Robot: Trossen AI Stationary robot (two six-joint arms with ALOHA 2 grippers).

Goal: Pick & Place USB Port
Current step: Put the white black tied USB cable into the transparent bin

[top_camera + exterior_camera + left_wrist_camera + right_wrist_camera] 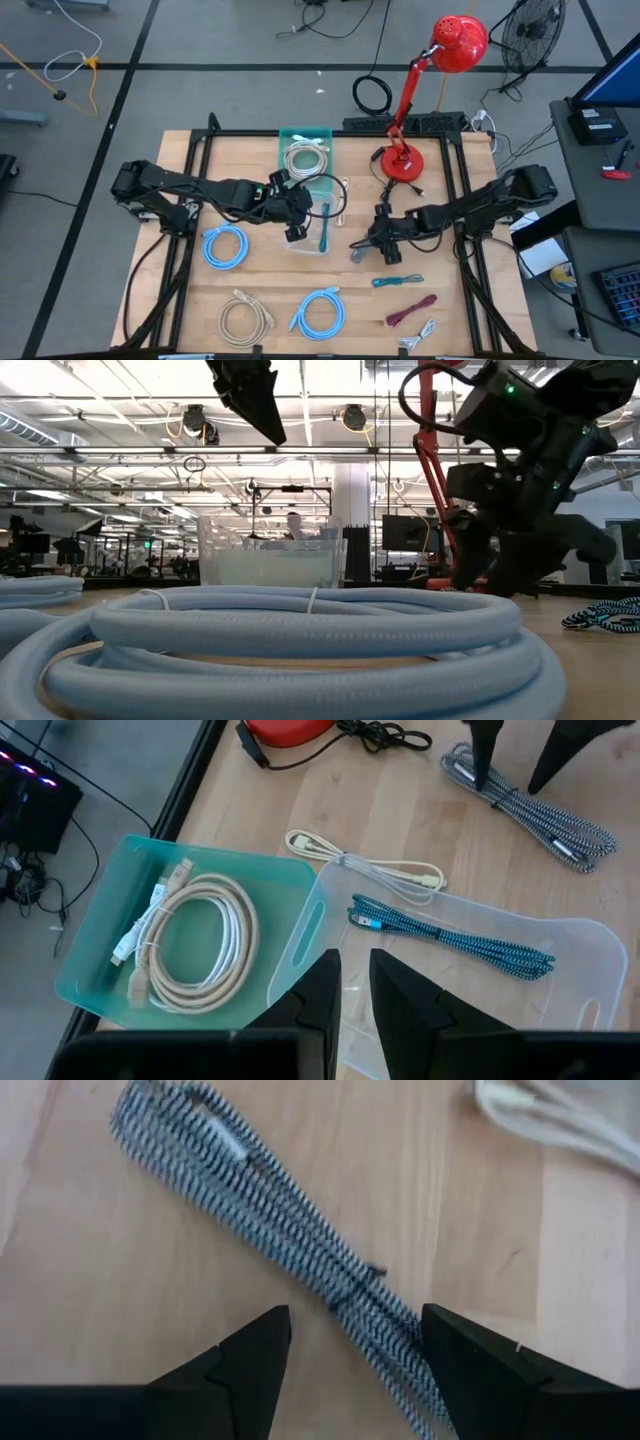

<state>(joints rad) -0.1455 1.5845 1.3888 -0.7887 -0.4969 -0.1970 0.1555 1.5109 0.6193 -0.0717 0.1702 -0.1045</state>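
Right hand (355, 1345) fingers spread wide above bare wooden bench (100, 1280). Black-and-white braided cable (290, 1230), bundled, lies diagonally on the bench, its lower end passing between the fingers. Pale cable (560, 1115) at frame corner.

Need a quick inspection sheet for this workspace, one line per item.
Surface: wooden table, black frame.
Job's things: black-and-white braided cable on the wood; teal braided cable in the clear bin; beige cable in the teal bin.
Clutter: red desk lamp.
Grippers: right gripper open over the black-and-white braided cable; left gripper empty, above the clear bin.
Cables: blue coils, cream coil, maroon cable.
Surroundings: fan, floor cables.
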